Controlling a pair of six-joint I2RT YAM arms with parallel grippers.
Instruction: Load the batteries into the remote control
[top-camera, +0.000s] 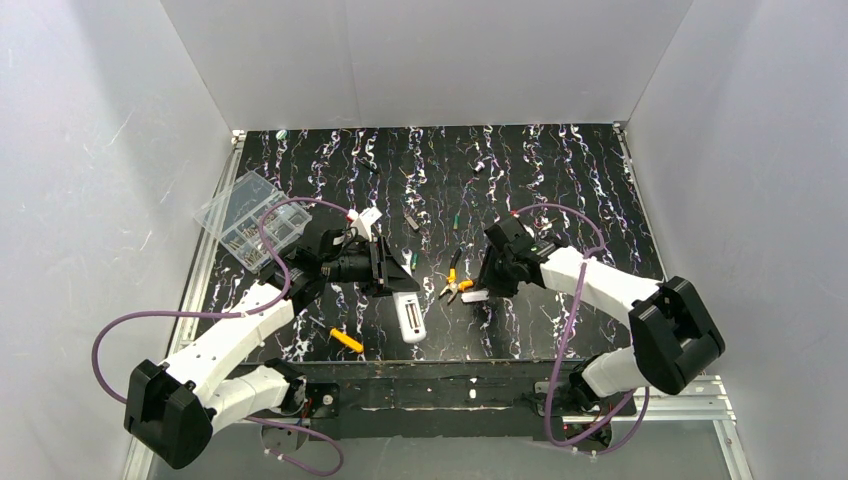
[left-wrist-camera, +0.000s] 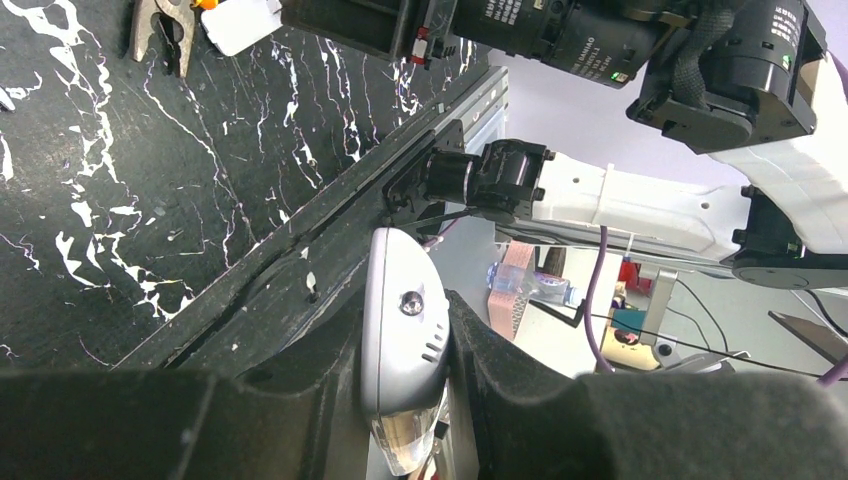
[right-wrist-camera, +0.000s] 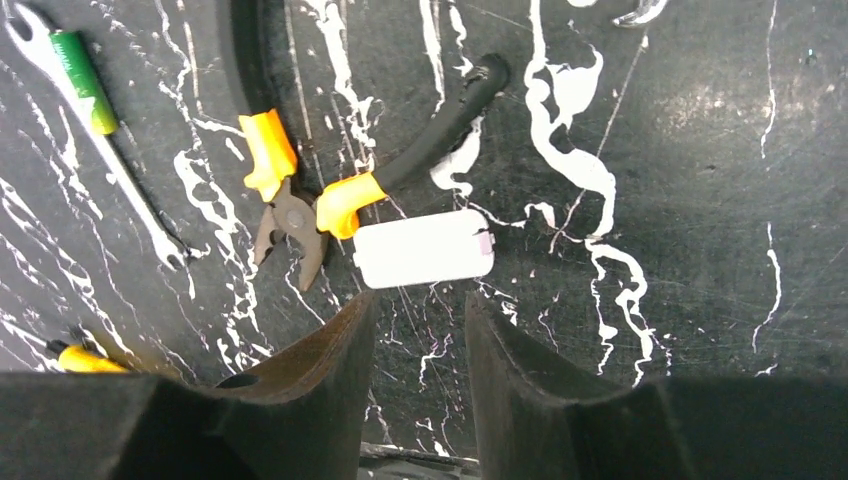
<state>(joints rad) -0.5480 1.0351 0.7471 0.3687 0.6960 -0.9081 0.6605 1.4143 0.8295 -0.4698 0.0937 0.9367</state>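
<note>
Two claws: left gripper (left-wrist-camera: 405, 350) clamps the likely light, slick remote control (left-wrist-camera: 400, 290) across its sides; right gripper (right-wrist-camera: 418, 320) gapes empty.

— What sort of place is shown?

— A robotics lab bench is indicated rather than a home or a shop. A black marbled table (top-camera: 560, 180) is closed in on three sides by plain white panels (top-camera: 450, 60) and is edged with aluminium rails (top-camera: 215, 215).

— By what else is that borne out?

— A left robot arm (top-camera: 230, 340) and a right robot arm (top-camera: 600, 285) are bolted at the near edge, and purple cables (top-camera: 548, 207) are looped from them. A clear parts box (top-camera: 248, 220) is set at the left. Pliers (right-wrist-camera: 300, 200), a spanner (right-wrist-camera: 110, 160) and a yellow-handled screwdriver (top-camera: 347, 341) are laid out on the top. Beyond the edge, a cluttered room with more wiring is glimpsed, blurred.
</note>
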